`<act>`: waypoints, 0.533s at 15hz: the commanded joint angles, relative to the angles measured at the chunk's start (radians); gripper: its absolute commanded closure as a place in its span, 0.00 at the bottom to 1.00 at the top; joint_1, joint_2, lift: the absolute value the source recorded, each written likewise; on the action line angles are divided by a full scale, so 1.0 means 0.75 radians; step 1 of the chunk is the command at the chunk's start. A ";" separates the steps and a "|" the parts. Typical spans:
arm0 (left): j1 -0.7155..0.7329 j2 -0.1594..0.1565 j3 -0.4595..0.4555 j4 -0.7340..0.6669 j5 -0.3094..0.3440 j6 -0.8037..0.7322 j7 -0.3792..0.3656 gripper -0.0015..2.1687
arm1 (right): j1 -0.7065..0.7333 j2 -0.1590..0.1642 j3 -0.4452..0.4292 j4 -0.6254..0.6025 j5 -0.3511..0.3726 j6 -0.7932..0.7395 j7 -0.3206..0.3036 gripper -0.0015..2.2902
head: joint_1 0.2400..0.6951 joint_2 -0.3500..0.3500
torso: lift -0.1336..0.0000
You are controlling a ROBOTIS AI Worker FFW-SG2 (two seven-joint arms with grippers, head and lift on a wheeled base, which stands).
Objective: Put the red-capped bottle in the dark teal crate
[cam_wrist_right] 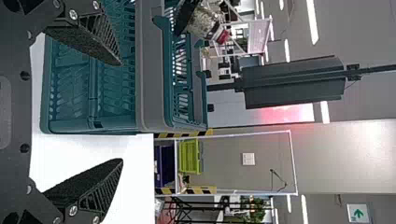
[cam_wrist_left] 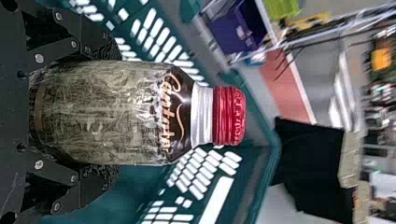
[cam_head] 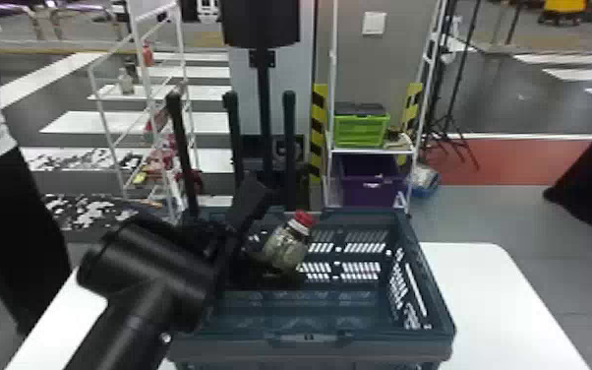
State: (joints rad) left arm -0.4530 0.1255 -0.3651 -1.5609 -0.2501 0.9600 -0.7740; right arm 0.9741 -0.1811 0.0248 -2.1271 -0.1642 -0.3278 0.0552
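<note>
one bottle [cam_head: 286, 248], gripped by nearer left gripper [cam_wrist_left: 114, 113], leaned over crate [cam_head: 359, 344] at head view's centre, cap toward upper right; right gripper [cam_wrist_right: 121, 112] gaped empty.

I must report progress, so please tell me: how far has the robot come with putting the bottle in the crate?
Done: the red-capped bottle looks picked up and is at the dark teal crate's opening. In hand: the left gripper holds it tilted, cap upward. Left: lowering, releasing, withdrawing.
</note>
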 commanded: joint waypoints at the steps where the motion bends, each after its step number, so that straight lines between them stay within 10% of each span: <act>1: -0.087 -0.032 -0.053 0.191 -0.051 0.020 -0.075 0.99 | 0.006 0.000 -0.002 -0.005 0.000 -0.002 0.000 0.07 | 0.57 0.50 | 1.00; 8: -0.292 -0.157 -0.184 0.746 -0.190 -0.238 -0.142 0.99 | 0.010 0.000 0.000 0.001 0.000 -0.014 0.000 0.07 | 0.57 0.50 | 1.00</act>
State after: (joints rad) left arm -0.6450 0.0302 -0.4911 -1.0846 -0.3650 0.8285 -0.8789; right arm 0.9817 -0.1810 0.0245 -2.1272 -0.1641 -0.3369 0.0552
